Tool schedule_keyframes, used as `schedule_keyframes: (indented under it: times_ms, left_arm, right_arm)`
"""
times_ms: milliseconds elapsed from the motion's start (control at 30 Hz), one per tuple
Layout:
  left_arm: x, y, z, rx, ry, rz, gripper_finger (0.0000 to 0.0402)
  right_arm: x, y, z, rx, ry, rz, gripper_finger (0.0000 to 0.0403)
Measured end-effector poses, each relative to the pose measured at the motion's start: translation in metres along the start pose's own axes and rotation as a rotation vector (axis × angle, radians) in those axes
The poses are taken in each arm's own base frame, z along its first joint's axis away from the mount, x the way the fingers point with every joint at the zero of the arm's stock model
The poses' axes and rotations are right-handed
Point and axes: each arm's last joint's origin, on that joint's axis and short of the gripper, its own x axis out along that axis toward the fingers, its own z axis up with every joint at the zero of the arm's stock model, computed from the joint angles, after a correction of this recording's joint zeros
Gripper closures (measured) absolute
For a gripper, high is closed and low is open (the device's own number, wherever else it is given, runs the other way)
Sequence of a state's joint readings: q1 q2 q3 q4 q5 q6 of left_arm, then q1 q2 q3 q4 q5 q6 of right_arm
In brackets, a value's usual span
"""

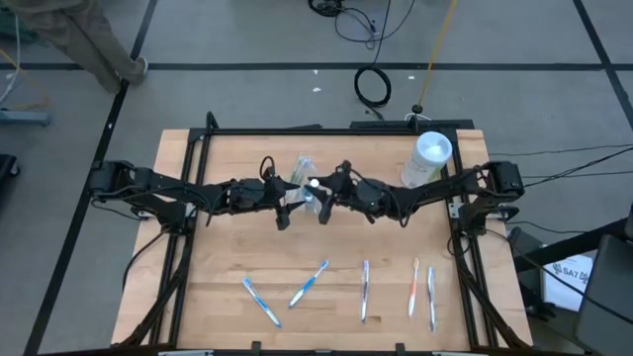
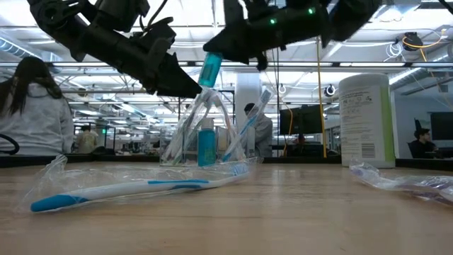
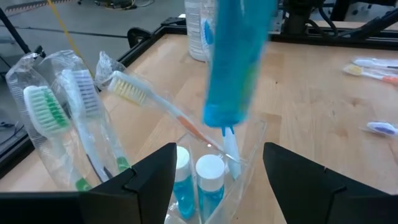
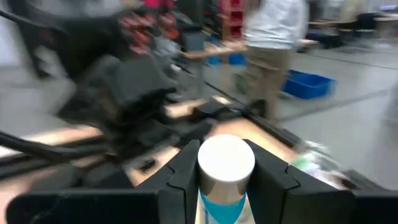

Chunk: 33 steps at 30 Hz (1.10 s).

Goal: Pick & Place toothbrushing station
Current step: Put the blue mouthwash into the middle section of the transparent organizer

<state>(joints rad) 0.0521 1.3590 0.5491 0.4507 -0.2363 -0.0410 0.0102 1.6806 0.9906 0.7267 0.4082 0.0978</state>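
Observation:
The toothbrushing station [image 1: 302,168], a clear container, stands upright on the table's far middle. In it are wrapped toothbrushes [image 3: 62,118] and two blue tubes with white caps [image 3: 210,171]. My left gripper [image 3: 217,180] is open, with one finger on either side of the station's top [image 3: 249,155], and I see no touch. My right gripper [image 4: 226,180] is shut on another blue tube [image 2: 210,71] just above the station [image 2: 205,142]. My right gripper pinches the blue tube between its two fingers just behind the white cap [image 4: 226,163], which faces back toward the wrist. The fingers come nearly level from the table's right side. The tube hangs tilted and lifted clear, its lower end [image 3: 217,118] over the station's open top.
A tall white canister [image 1: 427,158] stands at the back right. Several wrapped toothbrushes [image 1: 309,285] lie along the near side of the table, one close to the low camera [image 2: 134,190]. A black frame rail [image 1: 188,198] borders the table. A person's legs [image 1: 99,49] show beyond the far left corner.

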Motion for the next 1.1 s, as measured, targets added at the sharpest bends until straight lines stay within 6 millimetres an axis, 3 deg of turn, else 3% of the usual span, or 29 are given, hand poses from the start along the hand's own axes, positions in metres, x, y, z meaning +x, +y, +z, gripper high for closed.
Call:
schedule_keyframes:
  times_ms: [167,367,567,767,1100]
  left_arm:
    - [0.0,0.0,0.0,-0.021,0.004,0.0,0.0153]
    - [-0.014,0.003,0.014,-0.023,-0.062,-0.003,0.0153]
    - [-0.045,0.01,0.029,0.017,-0.08,-0.001,0.0153]
    - [-0.071,0.015,0.035,-0.014,-0.079,-0.005,0.0153]
    - [-0.077,0.017,0.033,-0.004,-0.049,-0.004,0.0153]
  right_arm:
    - [0.002,0.013,0.007,-0.05,0.126,-0.178,0.0312]
    - [0.006,0.017,-0.003,0.026,0.154,-0.207,0.0313]
    - [0.017,0.012,-0.025,0.042,0.171,-0.279,0.0313]
    - [0.024,0.0,-0.029,0.092,0.167,-0.318,0.0313]
    - [0.024,-0.003,-0.029,0.104,0.151,-0.37,0.0313]
